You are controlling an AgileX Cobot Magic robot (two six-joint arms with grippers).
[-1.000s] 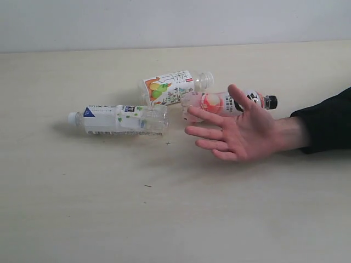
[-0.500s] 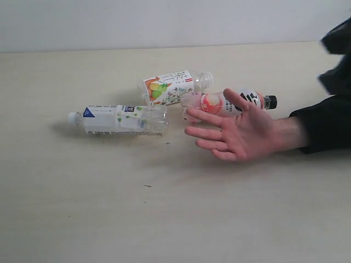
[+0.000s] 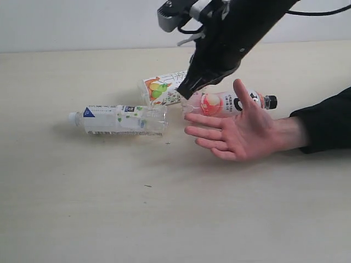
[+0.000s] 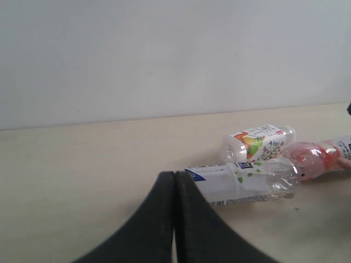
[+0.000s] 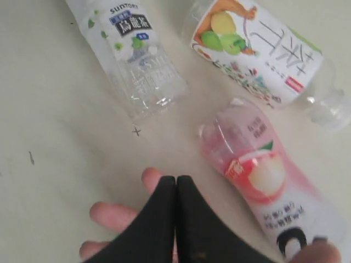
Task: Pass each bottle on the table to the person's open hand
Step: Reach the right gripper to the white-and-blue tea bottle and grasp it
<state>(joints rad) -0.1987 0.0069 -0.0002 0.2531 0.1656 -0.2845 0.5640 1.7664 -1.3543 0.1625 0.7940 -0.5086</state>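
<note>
Three bottles lie on the table (image 3: 82, 208). The white-blue label bottle (image 3: 118, 119) is on the left, the orange-green fruit label bottle (image 3: 164, 87) behind it, and the pink-peach bottle (image 3: 225, 103) with a black cap beside the person's open hand (image 3: 241, 131). No green-apple bottle is in view. My right gripper (image 3: 184, 94) hangs shut and empty above the pink-peach bottle's base (image 5: 263, 181), close to the person's fingers (image 5: 115, 215). My left gripper (image 4: 175, 174) is shut and empty, well above the table, short of the white-blue bottle (image 4: 247, 183).
The person's dark sleeve (image 3: 323, 123) reaches in from the right edge. A pale wall (image 3: 82, 22) runs behind the table. My right arm (image 3: 241, 33) crosses above the fruit label bottle (image 5: 258, 49).
My right arm has swung in from the upper right and now hangs over the bottles next to the hand. The bottles and the hand have hardly moved.
</note>
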